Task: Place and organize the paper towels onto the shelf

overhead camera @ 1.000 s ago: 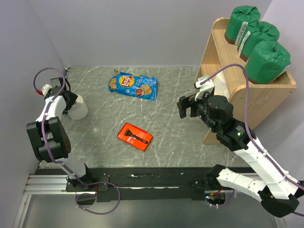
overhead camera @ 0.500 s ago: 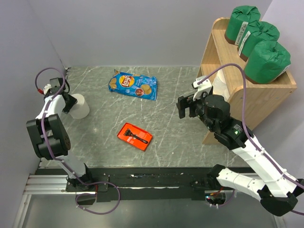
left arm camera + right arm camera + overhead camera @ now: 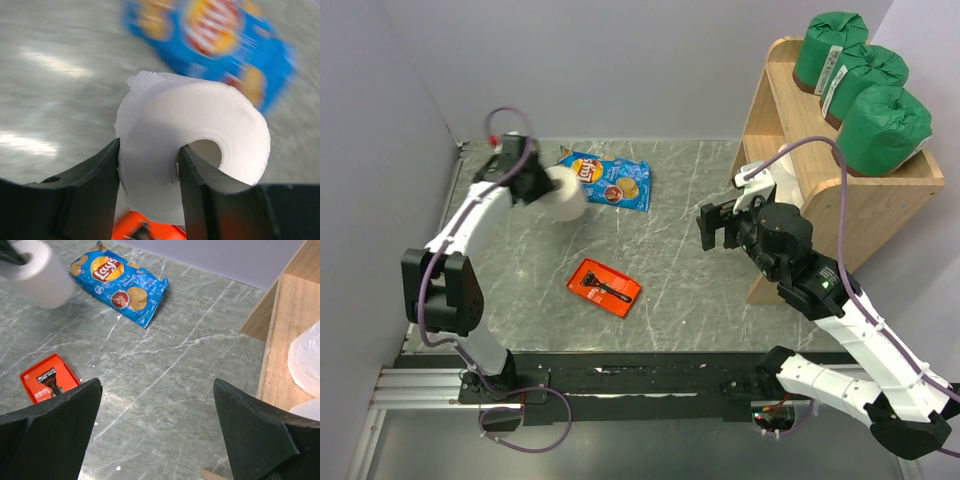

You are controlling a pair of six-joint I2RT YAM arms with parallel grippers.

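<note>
My left gripper (image 3: 542, 186) is shut on a bare white paper towel roll (image 3: 564, 195), one finger in its hollow core, and holds it above the table beside the chip bag; the roll fills the left wrist view (image 3: 200, 145) and shows in the right wrist view (image 3: 42, 275). Three green-wrapped rolls (image 3: 865, 85) stand on the top level of the wooden shelf (image 3: 880, 215) at the right. White rolls (image 3: 307, 365) lie on its lower level. My right gripper (image 3: 716, 227) is open and empty, left of the shelf, above bare table.
A blue chip bag (image 3: 602, 179) lies at the back middle of the table. A flat red tray (image 3: 605, 287) with a razor lies in the middle. Grey walls close in the left and back sides.
My left gripper has lifted the white roll from the far left of the table and swung it right, toward the chip bag. The right arm has barely moved.
</note>
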